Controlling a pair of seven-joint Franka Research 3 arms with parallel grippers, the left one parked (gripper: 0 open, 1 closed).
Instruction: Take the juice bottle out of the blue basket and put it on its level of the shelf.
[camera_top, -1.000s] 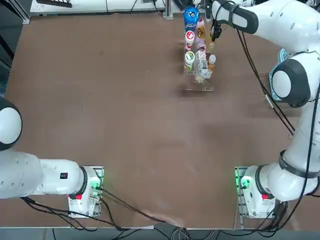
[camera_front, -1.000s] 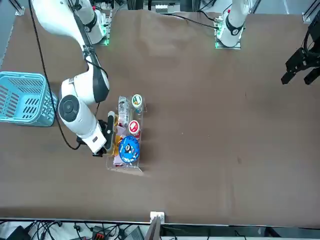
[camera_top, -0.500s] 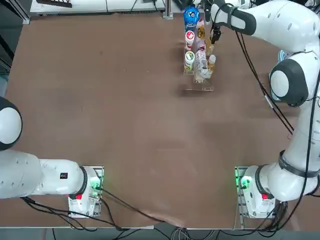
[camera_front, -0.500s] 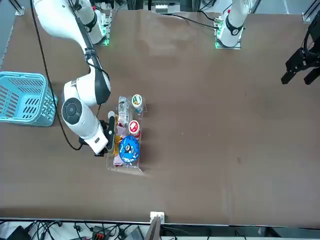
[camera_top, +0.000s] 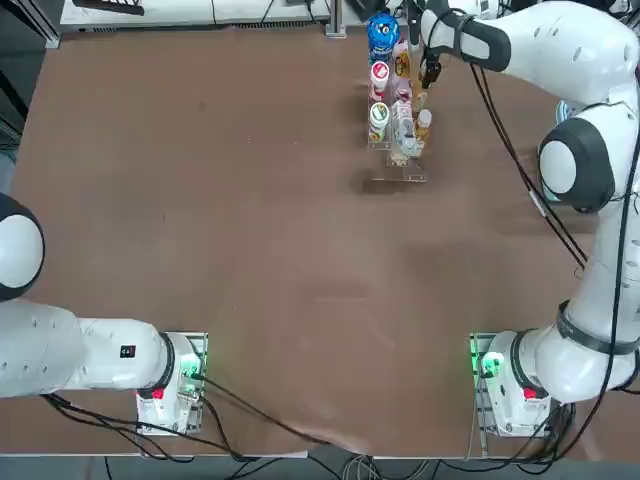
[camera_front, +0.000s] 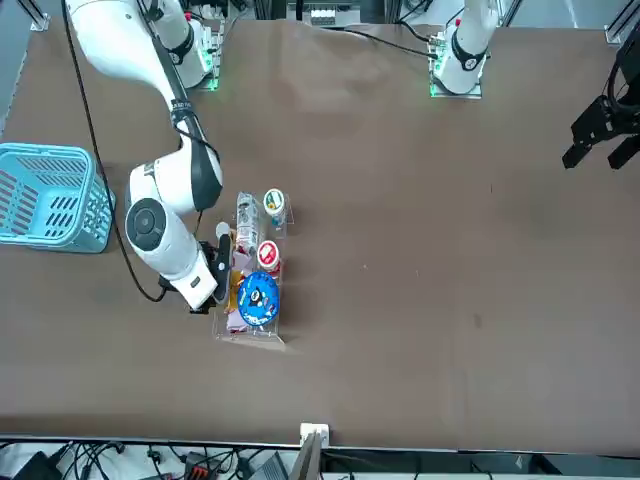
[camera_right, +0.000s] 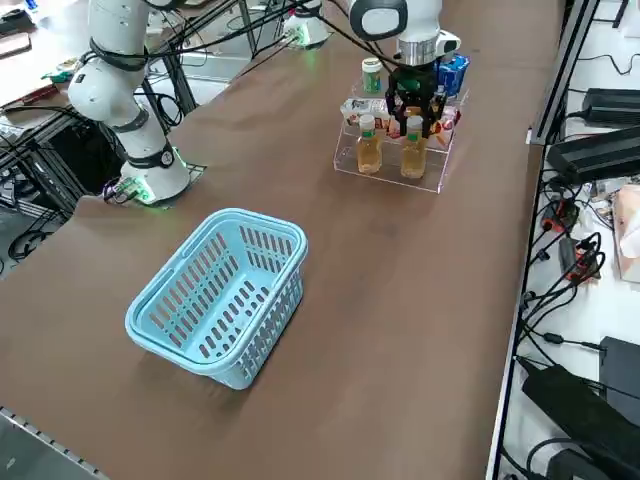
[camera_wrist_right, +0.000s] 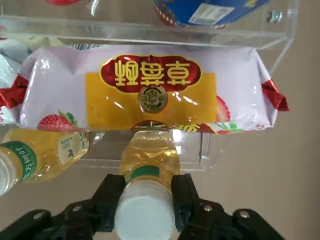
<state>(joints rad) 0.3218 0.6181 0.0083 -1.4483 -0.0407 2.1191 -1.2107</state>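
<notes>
Right claw (camera_wrist_right: 145, 192) pinching juice bottle (camera_wrist_right: 146, 172) (white cap up), at shelf (camera_right: 393, 165) – blue basket (camera_right: 222, 295) well apart

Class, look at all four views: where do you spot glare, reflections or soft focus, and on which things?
Right wrist view: bright glints on the shiny pink snack packet, and the white-capped amber juice bottle gripped in the right tool looks soft up close. Right side view: the clear acrylic stepped shelf shows pale reflections along its edges.

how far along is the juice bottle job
Done: the light-blue lattice plastic basket looks empty. In hand: the right gripper is shut on the small clear juice bottle of amber liquid at the clear acrylic stepped shelf, beside a matching bottle standing there. Left: release it and back away.
</notes>
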